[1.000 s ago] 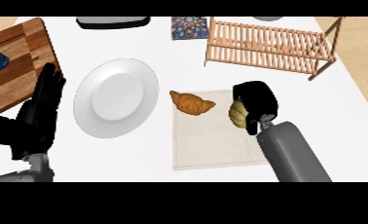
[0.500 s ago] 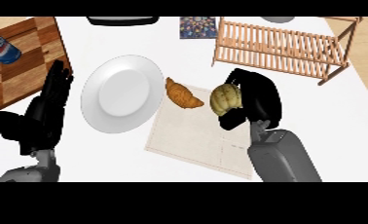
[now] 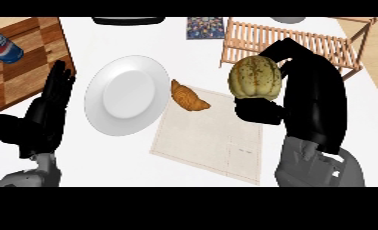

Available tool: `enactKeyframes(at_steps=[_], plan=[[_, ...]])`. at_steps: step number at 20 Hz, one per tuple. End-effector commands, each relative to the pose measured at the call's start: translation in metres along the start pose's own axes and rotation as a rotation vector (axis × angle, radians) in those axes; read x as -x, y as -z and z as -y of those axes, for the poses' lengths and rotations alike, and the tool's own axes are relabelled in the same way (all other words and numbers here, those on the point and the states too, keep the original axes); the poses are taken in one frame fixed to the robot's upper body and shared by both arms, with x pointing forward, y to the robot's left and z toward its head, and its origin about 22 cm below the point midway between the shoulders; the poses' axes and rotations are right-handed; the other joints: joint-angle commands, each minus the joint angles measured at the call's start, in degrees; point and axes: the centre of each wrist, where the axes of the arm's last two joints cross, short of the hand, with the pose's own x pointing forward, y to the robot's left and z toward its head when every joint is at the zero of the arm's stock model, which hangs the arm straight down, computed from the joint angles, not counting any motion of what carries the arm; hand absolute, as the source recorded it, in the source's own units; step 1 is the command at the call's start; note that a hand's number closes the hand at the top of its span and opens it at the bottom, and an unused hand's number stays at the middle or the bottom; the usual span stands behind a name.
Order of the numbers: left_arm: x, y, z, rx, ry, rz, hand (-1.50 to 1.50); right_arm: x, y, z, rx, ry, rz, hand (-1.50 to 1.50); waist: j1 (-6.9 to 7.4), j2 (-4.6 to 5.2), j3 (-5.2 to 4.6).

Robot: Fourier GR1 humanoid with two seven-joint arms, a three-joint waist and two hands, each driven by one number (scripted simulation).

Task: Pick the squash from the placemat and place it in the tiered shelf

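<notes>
The squash [image 3: 255, 77], pale green with ribbed sides, is held by the right hand [image 3: 306, 94], whose black fingers are curled round it from the right and below. It is seen over the upper right corner of the beige placemat [image 3: 210, 136], just in front of the near left end of the wooden tiered shelf [image 3: 295, 44]; whether it is clear of the placemat cannot be told from this steep angle. A croissant [image 3: 189, 96] is seen lying across the placemat's upper left edge, just beside the white plate [image 3: 125, 94] that sits on the white counter [image 3: 184, 49]. The left hand [image 3: 50, 101] is shown near the view's left edge, fingers straight and pointing up, with nothing held. A wooden board [image 3: 33, 56] with a blue can [image 3: 10, 49] on it is seen at the upper left. A small patterned item [image 3: 204, 27] lies at the far edge of the counter, to the left of the shelf.
</notes>
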Motion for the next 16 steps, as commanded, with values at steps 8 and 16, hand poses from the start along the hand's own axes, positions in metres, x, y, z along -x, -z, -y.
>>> enactKeyframes(at_steps=[8, 16], plan=[[-0.009, 0.0, 0.014, 0.008, -0.014, -0.01, 0.0, 0.011, 0.035, 0.047, 0.124, -0.008, -0.131, 1.5, 0.8, 0.5, 0.07], [-0.016, 0.021, -0.008, 0.019, -0.007, 0.012, 0.0, 0.04, 0.083, 0.041, 0.184, 0.025, -0.165, 1.5, 0.79, 0.62, 0.07]])
